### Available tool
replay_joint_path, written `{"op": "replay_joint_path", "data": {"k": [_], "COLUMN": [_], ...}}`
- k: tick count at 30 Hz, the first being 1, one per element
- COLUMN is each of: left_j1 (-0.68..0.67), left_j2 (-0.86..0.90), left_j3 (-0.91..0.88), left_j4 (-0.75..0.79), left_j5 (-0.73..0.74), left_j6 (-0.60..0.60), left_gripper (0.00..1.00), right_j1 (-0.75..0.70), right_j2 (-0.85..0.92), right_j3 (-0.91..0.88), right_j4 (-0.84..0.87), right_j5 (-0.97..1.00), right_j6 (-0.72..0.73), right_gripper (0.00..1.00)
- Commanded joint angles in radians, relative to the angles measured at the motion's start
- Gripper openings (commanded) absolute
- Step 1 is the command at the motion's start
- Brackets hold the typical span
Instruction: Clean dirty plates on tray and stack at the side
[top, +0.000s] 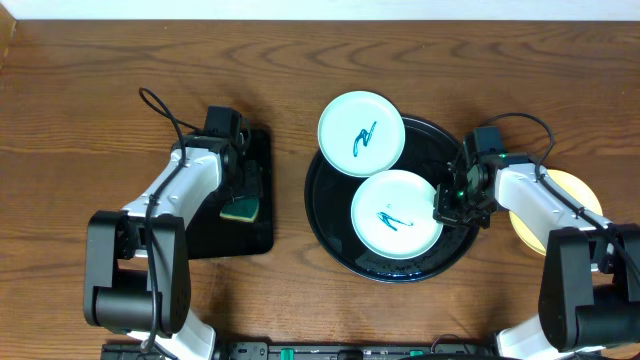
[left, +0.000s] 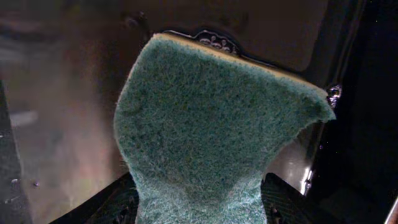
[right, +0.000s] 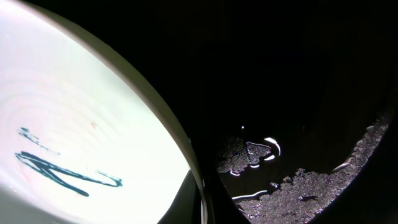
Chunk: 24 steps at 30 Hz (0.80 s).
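Two mint-white plates with teal scribbles rest on the round black tray (top: 425, 145). One plate (top: 361, 133) lies over the tray's far left rim. The nearer plate (top: 396, 214) lies inside the tray, and my right gripper (top: 450, 205) is shut on its right rim. In the right wrist view that rim runs between the jaws of the right gripper (right: 202, 202), with the plate (right: 81, 124) on the left. A pale yellow plate (top: 580, 187) lies on the table under my right arm. My left gripper (top: 243, 195) is part open around a green sponge (left: 217, 124), which is narrow at its waist.
The left gripper and sponge (top: 240, 210) are over a small rectangular black tray (top: 255, 235) at the left. Wet foamy patches (right: 298, 186) glisten on the round tray's floor (right: 298, 74). Bare wooden table surrounds both trays.
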Motion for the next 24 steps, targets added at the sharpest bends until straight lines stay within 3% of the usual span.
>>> {"op": "replay_joint_path", "data": {"k": [1, 4, 8, 12, 15, 24], "left_j1": [0.003, 0.003, 0.003, 0.003, 0.003, 0.005], "left_j2": [0.017, 0.017, 0.017, 0.016, 0.016, -0.055], "left_j3": [-0.013, -0.013, -0.013, -0.012, -0.012, 0.019], "left_j4": [0.002, -0.003, -0.034, -0.040, -0.040, -0.059], "left_j5": [-0.008, -0.009, -0.009, -0.009, -0.009, -0.009], "left_j6": [-0.006, -0.006, -0.006, -0.006, -0.006, -0.006], "left_gripper": [0.61, 0.54, 0.35, 0.31, 0.08, 0.08], "right_j1": [0.003, 0.003, 0.003, 0.003, 0.003, 0.003], "right_j2": [0.010, 0.010, 0.010, 0.010, 0.010, 0.010], "right_j3": [-0.005, -0.005, -0.005, -0.005, -0.005, -0.005], "right_j4": [0.006, 0.006, 0.006, 0.006, 0.006, 0.006], "right_j5": [0.008, 0.008, 0.008, 0.008, 0.008, 0.008], "right_j6": [0.002, 0.003, 0.003, 0.002, 0.002, 0.002], "right_gripper": [0.01, 0.01, 0.01, 0.01, 0.01, 0.01]}}
